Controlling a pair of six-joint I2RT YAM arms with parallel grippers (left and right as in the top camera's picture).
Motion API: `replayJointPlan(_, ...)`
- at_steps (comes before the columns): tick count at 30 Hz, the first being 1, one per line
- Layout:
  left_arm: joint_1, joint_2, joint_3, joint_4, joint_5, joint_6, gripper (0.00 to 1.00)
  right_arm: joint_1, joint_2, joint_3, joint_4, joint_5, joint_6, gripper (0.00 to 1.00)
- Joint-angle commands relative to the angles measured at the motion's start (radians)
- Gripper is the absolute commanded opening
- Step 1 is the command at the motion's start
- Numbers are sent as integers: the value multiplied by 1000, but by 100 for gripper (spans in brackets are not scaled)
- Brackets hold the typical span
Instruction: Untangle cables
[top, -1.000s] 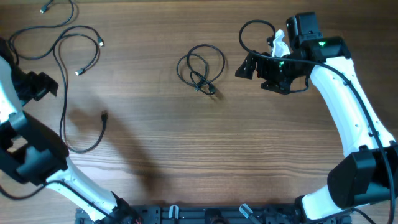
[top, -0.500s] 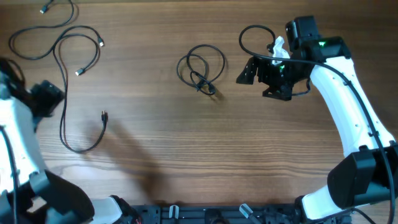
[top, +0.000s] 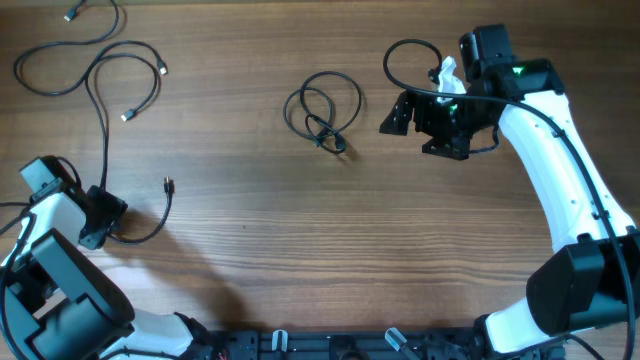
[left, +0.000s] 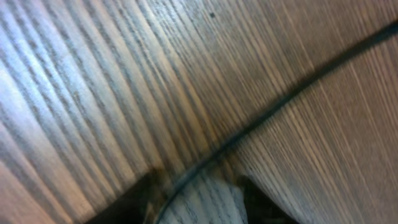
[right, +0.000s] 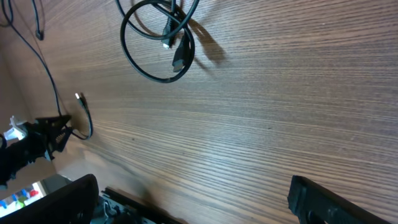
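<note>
Several cables lie on the table. A coil sits near the middle, a little toward 12 o'clock, looped over itself with its plugs bunched at its 5 o'clock side. The right wrist view has the coil at its top edge. Loose wavy strands are spread out at 10 to 11 o'clock. From them one long strand runs down toward 8 o'clock, curls round, and ends in a plug.

At 8 o'clock the left gripper is low over the bottom curl of that strand. In its own view the strand crosses the wood on a slant and passes between the two blurred fingers. The left gripper has its jaws partway apart on either side of the strand, with wood showing between them. Whether a finger touches the strand cannot be told.

At 1 o'clock the right gripper hangs above the table, well apart from the coil. Its jaws are spread wide and hold nothing. Only bare wood lies between them in the wrist view of the right gripper.
</note>
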Motion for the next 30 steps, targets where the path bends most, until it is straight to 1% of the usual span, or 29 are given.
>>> replayJointPlan(1,0,46,-13,-2,211,-29,25,2,-20,5,2,-1,5,100)
replayJointPlan(2,0,46,-13,-1,306,-29,15,2,-20,5,2,-1,5,100)
replayJointPlan(3,0,46,-13,-2,459,-40,4,2,-20,5,3,-1,5,100)
replayJointPlan(4,0,46,-13,-2,572,-92,4,2,-20,5,2,-2,5,100)
replayJointPlan(5,0,46,-13,2,679,-183,4,2,-20,5,2,-1,5,100)
replayJointPlan(7,0,46,-13,23,832,-434,4,2,-20,5,2,-1,5,100)
replayJointPlan(8,-2,46,-13,37,873,-530,4,2,-20,5,3,-1,5,100)
replayJointPlan(9,-9,46,-13,80,906,-661,4,2,-20,5,4,-1,5,100)
replayJointPlan(11,-44,46,-13,193,951,-862,4,2,-20,5,9,-1,5,100)
replayJointPlan(12,-77,46,-13,278,980,-997,4,2,-20,5,8,-1,5,100)
replayJointPlan(14,-115,46,-13,400,979,-1131,4,2,-20,5,10,-1,5,100)
replayJointPlan(15,-139,46,-13,480,979,-1175,23,2,-20,5,10,-1,5,100)
replayJointPlan(16,-186,46,-13,644,978,-1199,100,2,-20,5,11,-1,6,100)
replayJointPlan(17,-215,46,-13,747,962,-1199,100,2,-20,5,10,-1,7,100)
replayJointPlan(18,-246,46,-13,843,913,-1199,100,2,-20,5,10,-1,13,100)
replayJointPlan(20,-271,46,-13,870,818,-1198,100,2,-20,5,9,-1,13,100)
replayJointPlan(21,-287,46,-13,869,701,-1130,100,2,-20,5,8,-1,13,100)
replayJointPlan(22,-290,46,-13,869,614,-1016,100,2,-20,5,5,-1,13,100)
replayJointPlan(23,-290,46,-12,845,513,-860,100,2,-20,5,4,-2,21,100)
replayJointPlan(25,-290,46,-4,793,441,-755,100,2,-20,5,2,-1,29,100)
replayJointPlan(27,-285,46,70,644,412,-616,99,2,-20,5,7,-1,29,100)
replayJointPlan(28,-281,46,137,546,399,-541,99,2,-20,5,11,-1,30,100)
replayJointPlan(29,-281,46,272,362,319,-418,99,2,-19,5,20,-1,31,100)
replayJointPlan(30,-290,48,407,199,196,-306,99,2,-19,5,29,-1,31,100)
